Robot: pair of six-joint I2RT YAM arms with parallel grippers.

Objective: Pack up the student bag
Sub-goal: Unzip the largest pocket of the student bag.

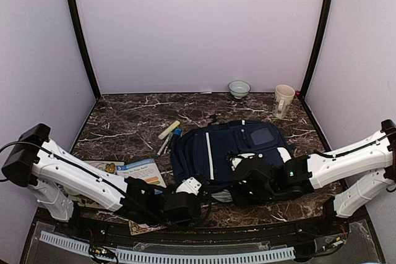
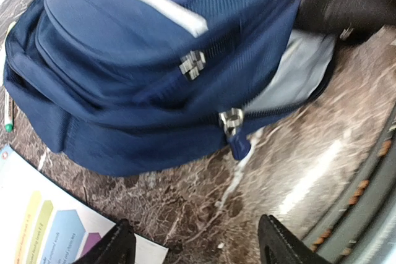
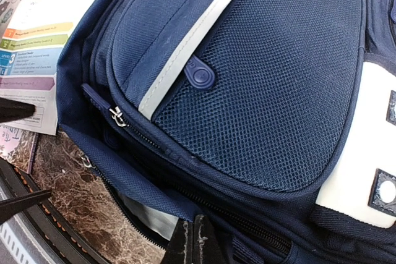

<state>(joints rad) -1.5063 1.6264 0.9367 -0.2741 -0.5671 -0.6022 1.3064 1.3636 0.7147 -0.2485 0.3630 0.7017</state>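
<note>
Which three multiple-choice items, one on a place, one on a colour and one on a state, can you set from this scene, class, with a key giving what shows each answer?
1. Where does the booklet lie?
A. left of the student bag
B. right of it
C. on top of it

2. What colour is the student bag?
A. red
B. navy blue
C. green

3. How is the bag's main zip?
A. fully shut
B. partly open
C. torn away

Key:
1 A, the top view shows it beside the bag's left side.
2 B, every view shows navy fabric.
3 B, grey lining shows through the gap.
</note>
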